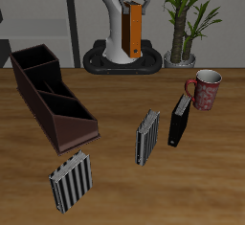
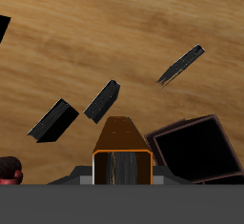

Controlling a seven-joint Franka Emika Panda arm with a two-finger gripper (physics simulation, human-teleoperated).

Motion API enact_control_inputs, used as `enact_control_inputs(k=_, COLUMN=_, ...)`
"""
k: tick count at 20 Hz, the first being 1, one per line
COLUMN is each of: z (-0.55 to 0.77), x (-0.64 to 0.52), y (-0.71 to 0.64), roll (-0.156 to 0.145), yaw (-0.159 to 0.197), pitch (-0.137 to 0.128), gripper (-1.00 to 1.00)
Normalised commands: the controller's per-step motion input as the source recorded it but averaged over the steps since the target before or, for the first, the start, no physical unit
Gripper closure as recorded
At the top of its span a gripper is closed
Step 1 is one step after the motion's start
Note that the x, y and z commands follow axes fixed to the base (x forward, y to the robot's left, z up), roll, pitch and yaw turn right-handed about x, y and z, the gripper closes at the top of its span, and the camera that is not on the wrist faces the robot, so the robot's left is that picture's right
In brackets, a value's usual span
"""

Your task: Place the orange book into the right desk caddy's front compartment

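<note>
The orange book (image 1: 136, 33) hangs upright high above the back of the table, close to the robot's base. In the wrist view the orange book (image 2: 122, 156) fills the space between the jaws, and my gripper (image 2: 122, 178) is shut on it. The right desk caddy (image 1: 36, 102), a long dark brown box with four sections, stands on the table well away from the book and nearer the front edge. In the wrist view one open section of the caddy (image 2: 222, 132) shows beside the held book.
A grey-striped book (image 1: 72, 179) stands near the front edge and another (image 1: 146, 136) mid-table. Beside that one are a black book (image 1: 179, 122) and a red patterned mug (image 1: 204, 88). A potted plant (image 1: 187, 23) stands at the back.
</note>
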Motion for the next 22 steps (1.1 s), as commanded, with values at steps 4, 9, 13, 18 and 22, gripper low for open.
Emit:
enact_control_inputs(k=4, z=0.02, x=-0.28, y=-0.37, roll=-0.05, yaw=0.039, pitch=0.004, gripper=1.0)
enact_control_inputs(k=9, z=0.03, x=-0.34, y=-0.42, roll=-0.057, yaw=0.053, pitch=-0.019, gripper=1.0)
enact_control_inputs(k=13, z=-0.17, x=-0.25, y=-0.28, roll=-0.03, yaw=0.072, pitch=0.01, gripper=1.0)
enact_control_inputs(k=18, z=-0.19, x=-0.14, y=-0.14, roll=0.0, yaw=0.051, pitch=0.024, gripper=1.0)
enact_control_inputs(k=22, z=-0.18, x=-0.15, y=-0.17, roll=-0.014, yaw=0.054, pitch=0.018, gripper=1.0)
